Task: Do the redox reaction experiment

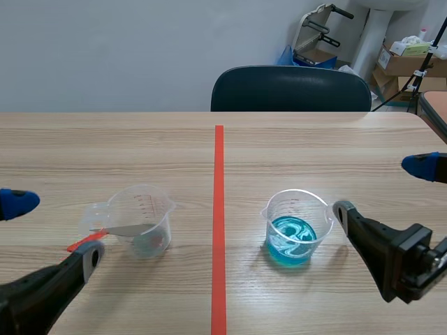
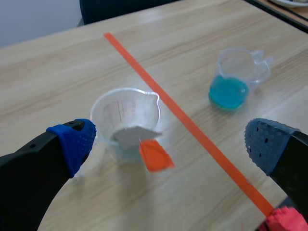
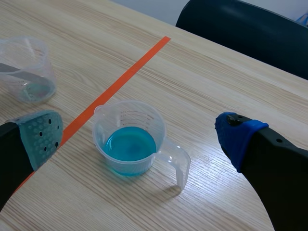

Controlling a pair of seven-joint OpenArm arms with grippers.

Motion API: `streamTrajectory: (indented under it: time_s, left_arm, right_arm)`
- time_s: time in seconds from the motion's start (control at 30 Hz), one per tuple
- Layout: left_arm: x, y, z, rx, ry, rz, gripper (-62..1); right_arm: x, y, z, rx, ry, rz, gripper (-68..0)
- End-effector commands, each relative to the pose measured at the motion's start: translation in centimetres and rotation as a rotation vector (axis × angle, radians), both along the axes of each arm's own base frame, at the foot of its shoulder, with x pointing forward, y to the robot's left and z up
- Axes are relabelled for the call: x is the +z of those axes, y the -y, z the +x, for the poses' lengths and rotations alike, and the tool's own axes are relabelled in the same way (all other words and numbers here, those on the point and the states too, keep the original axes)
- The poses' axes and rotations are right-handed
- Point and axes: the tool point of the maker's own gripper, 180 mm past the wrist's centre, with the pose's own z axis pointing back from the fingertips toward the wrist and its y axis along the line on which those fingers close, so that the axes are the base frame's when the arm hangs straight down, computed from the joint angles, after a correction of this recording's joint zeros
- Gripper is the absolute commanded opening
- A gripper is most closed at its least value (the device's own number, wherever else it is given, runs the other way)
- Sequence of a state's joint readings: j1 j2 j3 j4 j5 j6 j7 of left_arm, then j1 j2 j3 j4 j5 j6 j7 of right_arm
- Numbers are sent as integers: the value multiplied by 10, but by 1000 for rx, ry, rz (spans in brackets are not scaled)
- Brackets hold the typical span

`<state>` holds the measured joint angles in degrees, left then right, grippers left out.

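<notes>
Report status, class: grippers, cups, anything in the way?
Left gripper open, right gripper open, both empty. Cup of blue liquid upright, ungripped; metal strip leaning in clear cup. No obstruction seen.

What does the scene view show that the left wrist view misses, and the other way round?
Only the scene view shows the right pincer, open beside the cup of blue liquid, and cardboard boxes behind the table. Only the left wrist view shows a small red thing beside the left pincer, too cut off to identify. Both show that open pincer, the clear cup holding a grey strip, the cup of blue liquid and the orange-red tape line.
</notes>
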<state>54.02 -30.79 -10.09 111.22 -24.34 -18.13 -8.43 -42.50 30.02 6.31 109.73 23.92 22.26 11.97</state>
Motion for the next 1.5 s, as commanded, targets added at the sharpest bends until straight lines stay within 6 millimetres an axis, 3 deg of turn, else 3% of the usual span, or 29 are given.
streamTrajectory:
  time_s: [0.0,0.2,0.37,1.0,1.3,1.47]
  left_arm:
    - [13,-1,-6,34,15,-32,14]
    - [24,-28,-26,193,-15,-42,14]
    - [31,-39,-34,259,-26,-19,14]
    - [41,-39,-33,288,-3,-29,14]
    - [41,-39,-33,288,-3,-28,14]
    - [41,-39,-33,286,-2,-25,14]
  right_arm:
    - [11,-1,5,10,42,1,4]
    - [12,-2,6,24,51,-16,4]
    - [9,-20,5,117,66,-59,4]
    - [12,-142,-5,572,241,-184,4]
    - [-5,-193,-16,768,294,-170,4]
    - [-15,-218,-11,801,355,-193,4]
